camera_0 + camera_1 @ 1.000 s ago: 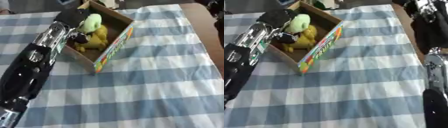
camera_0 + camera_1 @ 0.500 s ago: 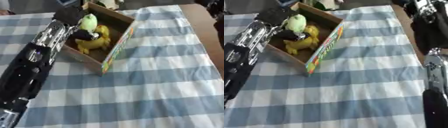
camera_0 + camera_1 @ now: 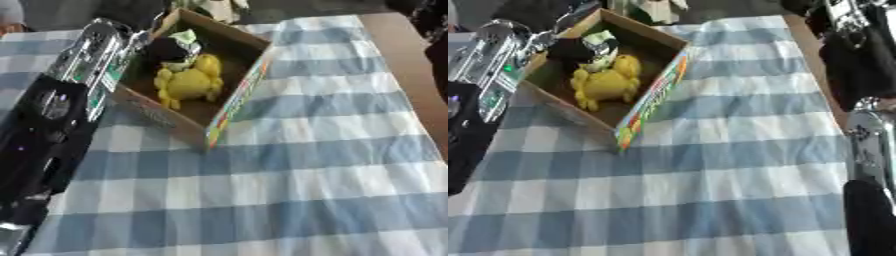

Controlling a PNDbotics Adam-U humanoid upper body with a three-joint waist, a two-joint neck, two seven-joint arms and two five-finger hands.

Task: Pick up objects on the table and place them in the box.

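An open cardboard box [image 3: 229, 98] with a colourful printed side stands at the back left of the checked cloth. A yellow plush toy [image 3: 191, 82] lies inside it. My left arm [image 3: 74, 85] comes in from the lower left, and my left hand [image 3: 166, 50] is over the box at its far end. Its fingers are open over a pale green toy [image 3: 185, 37] just above the yellow one. My right arm [image 3: 871, 145] runs along the right edge of the right eye view. A black mass that may be my right hand [image 3: 857, 55] sits off the table at the upper right.
A blue and white checked cloth [image 3: 306, 165] covers the table. Bare wooden table [image 3: 402, 55] shows at the far right beyond the cloth. Some pale objects [image 3: 654, 7] stand behind the box at the table's far edge.
The camera has not noticeably moved. My left hand has risen above the green toy in the box.
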